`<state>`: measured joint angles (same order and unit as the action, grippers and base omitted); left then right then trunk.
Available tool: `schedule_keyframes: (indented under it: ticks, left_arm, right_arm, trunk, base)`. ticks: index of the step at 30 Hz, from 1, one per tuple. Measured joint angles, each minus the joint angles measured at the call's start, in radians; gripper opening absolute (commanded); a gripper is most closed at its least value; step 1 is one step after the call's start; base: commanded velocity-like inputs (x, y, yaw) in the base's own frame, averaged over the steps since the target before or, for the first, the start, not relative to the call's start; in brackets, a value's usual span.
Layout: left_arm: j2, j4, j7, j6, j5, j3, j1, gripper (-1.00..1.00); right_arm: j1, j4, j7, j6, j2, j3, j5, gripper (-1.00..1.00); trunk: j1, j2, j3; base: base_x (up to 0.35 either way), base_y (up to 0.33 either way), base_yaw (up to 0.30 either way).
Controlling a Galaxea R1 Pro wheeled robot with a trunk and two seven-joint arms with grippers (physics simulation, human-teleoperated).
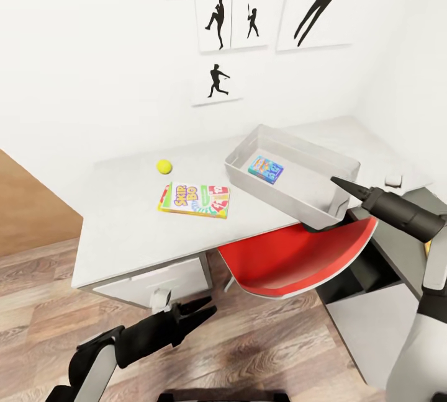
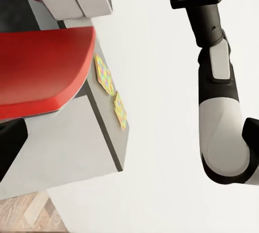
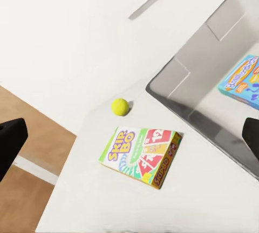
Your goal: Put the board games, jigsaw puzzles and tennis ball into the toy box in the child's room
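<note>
On the pale table (image 1: 124,228) lie the tennis ball (image 1: 164,167) and, beside it, the Skip-Bo board game (image 1: 194,199). The grey toy box (image 1: 313,197) stands tilted at the table's front edge, its corner out over a red chair, with the small blue board game (image 1: 266,169) inside. My right gripper (image 1: 340,183) hovers at the box's near right rim, open and empty; its fingers (image 3: 11,144) stand wide apart. Down in front of the table, my left gripper (image 1: 200,309) is open with nothing in it. Two jigsaw puzzles (image 2: 104,74) lie on the dark cabinet section.
A red chair (image 1: 298,259) is tucked under the table below the toy box. A white drawer unit (image 1: 155,278) sits under the table's left part. A small white object (image 1: 393,180) rests at the table's right. Baseball silhouette pictures (image 1: 218,20) hang on the wall.
</note>
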<state>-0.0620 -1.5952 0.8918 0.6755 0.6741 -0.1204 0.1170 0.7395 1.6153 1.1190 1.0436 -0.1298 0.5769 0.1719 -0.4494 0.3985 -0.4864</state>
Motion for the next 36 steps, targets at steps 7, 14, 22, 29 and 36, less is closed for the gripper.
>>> schedule_keyframes:
  ticks: [7,14,22,29,36]
  left_arm:
    - [0.001,0.002,-0.020,-0.001,0.000,0.000,-0.011,1.00]
    - [0.002,0.003,-0.042,-0.001,0.000,0.001,-0.015,1.00]
    - [0.002,0.003,-0.052,-0.001,0.000,0.002,-0.017,1.00]
    - [0.005,0.004,-0.057,-0.001,0.000,0.002,-0.017,1.00]
    - [0.004,0.005,-0.058,-0.001,0.000,0.003,-0.017,1.00]
  right_arm:
    - [-0.022,0.000,0.046,0.000,-0.009,0.003,0.000,1.00]
    - [-0.030,0.000,0.070,0.000,-0.020,0.002,0.000,1.00]
    - [-0.035,0.000,0.079,0.000,-0.022,-0.005,0.000,1.00]
    - [-0.014,0.000,0.078,0.000,-0.030,-0.032,-0.001,1.00]
    - [0.029,0.000,0.075,0.000,-0.045,-0.051,-0.004,1.00]
  trunk:
    - [0.000,0.000,0.009]
    - [0.000,0.000,0.020]
    - [0.000,0.000,0.032]
    - [0.000,0.000,0.044]
    - [0.000,0.000,0.055]
  base:
    - [0.000,0.000,0.000]
    - [0.000,0.000,0.000]
    - [0.000,0.000,0.000]
    - [0.000,0.000,0.000]
    - [0.000,0.000,0.000]
